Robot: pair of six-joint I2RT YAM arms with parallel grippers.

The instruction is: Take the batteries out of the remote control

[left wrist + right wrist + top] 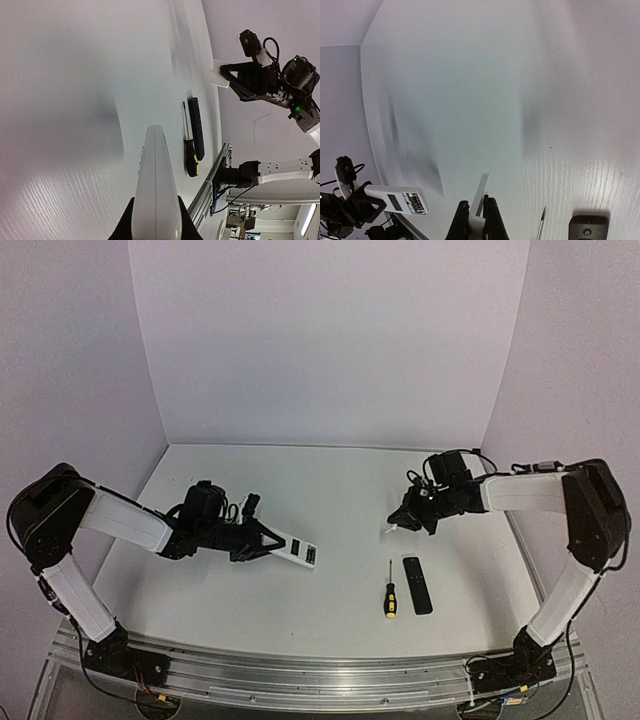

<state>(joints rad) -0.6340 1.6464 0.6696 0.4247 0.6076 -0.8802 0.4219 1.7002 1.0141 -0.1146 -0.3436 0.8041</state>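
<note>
Remote control (298, 550) — long axis rightward

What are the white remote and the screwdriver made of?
The white remote looks like smooth plastic: even white, rounded edges. The screwdriver has a thin dark shaft, probably metal, and a yellow-and-black handle, plastic or rubber; I can't tell which.

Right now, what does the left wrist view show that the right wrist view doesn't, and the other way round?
Left wrist only: the whole screwdriver, handle included, the full black remote, and the right gripper from outside, shut on a small white piece. Right wrist only: the marked broad face of the remote control, and the left gripper clamping it. Both: the remote control, the white piece, the table, and at least part of the screwdriver and black remote.
</note>
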